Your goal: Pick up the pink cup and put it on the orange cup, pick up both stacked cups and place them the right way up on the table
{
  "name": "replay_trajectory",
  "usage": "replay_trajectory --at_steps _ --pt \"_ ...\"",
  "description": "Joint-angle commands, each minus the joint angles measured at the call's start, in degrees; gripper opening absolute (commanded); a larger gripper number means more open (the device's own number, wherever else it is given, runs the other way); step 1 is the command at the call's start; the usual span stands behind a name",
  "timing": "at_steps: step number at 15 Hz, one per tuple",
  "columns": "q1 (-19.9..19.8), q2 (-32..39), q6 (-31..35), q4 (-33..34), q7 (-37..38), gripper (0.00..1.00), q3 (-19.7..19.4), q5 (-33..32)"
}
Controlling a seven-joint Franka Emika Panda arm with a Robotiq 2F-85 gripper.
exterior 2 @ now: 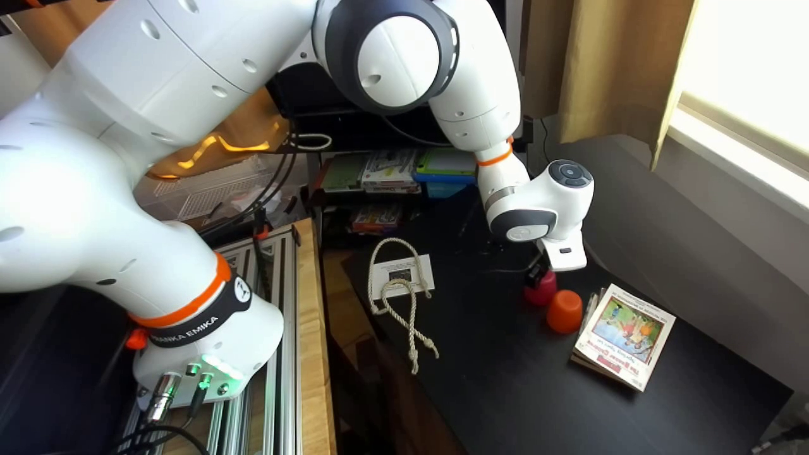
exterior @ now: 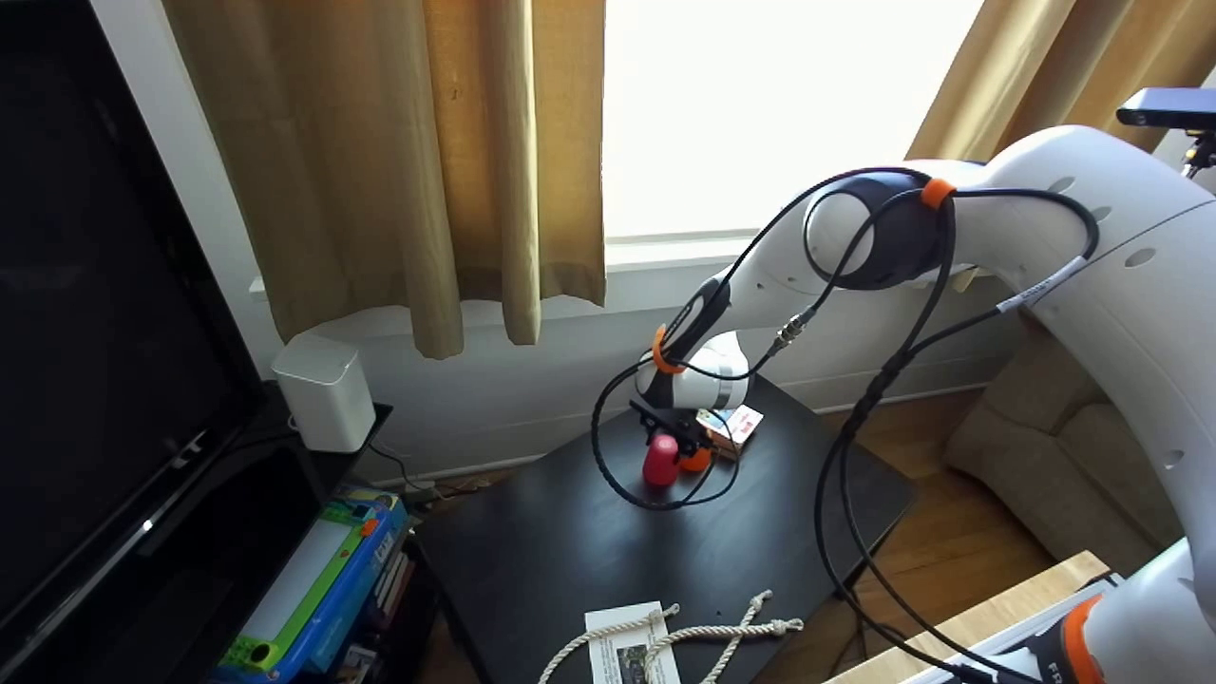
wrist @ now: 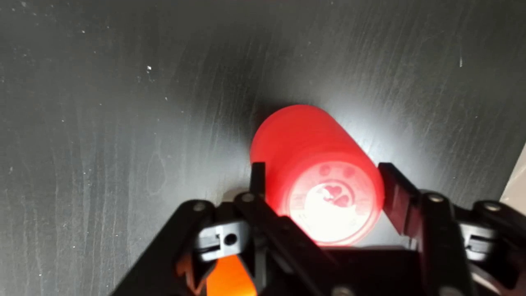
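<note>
From the pink cup (wrist: 316, 164), bare table (wrist: 107, 98) stretches between 10 and 2 o'clock in the wrist view; the orange cup (wrist: 231, 279) blocks 7 o'clock. In an exterior view, stacked books (exterior 2: 622, 341) bar 4 o'clock, rope (exterior 2: 412, 327) lies well apart at 9, and 6 runs free.

In an ext. view we've got a bright window (exterior: 788, 104) w/ tan curtains (exterior: 370, 171) both sides, a big blk screen (exterior: 95, 332), and a white boxy unit (exterior: 328, 394) near it. Lower down we spot a blue-&-green drawing board (exterior: 304, 570); a beige couch (exterior: 1035, 446) is by a wood floor (exterior: 950, 527). In both ext. views we see knotted pale rope (exterior: 708, 631) lying across a printed sheet (exterior: 606, 660); can't tell if 1 pc. or 2. In an ext. view we note a small stack of thin bks (exterior 2: 626, 335), top one pic. side up, title in red, plus more bks or boxes (exterior 2: 389, 167) stacked beside the drawing board.
</note>
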Motion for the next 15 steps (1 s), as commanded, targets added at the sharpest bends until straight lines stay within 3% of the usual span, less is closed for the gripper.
replay_trajectory --at_steps 1,6,7,8,15 --pt "-1.83 -4.08 0.74 -3.54 -2.19 0.42 1.69 2.71" --pt "-6.96 -11.60 4.41 -8.56 -5.54 0.42 7.30 7.79" --pt "-6.08 -13.28 4.16 -9.82 -4.99 0.42 5.83 8.04" --pt "-1.71 -15.14 4.44 -11.36 -1.31 0.42 0.35 7.48" --pt "-2.20 -17.89 0.75 -14.63 -2.33 0.42 -2.54 6.71"
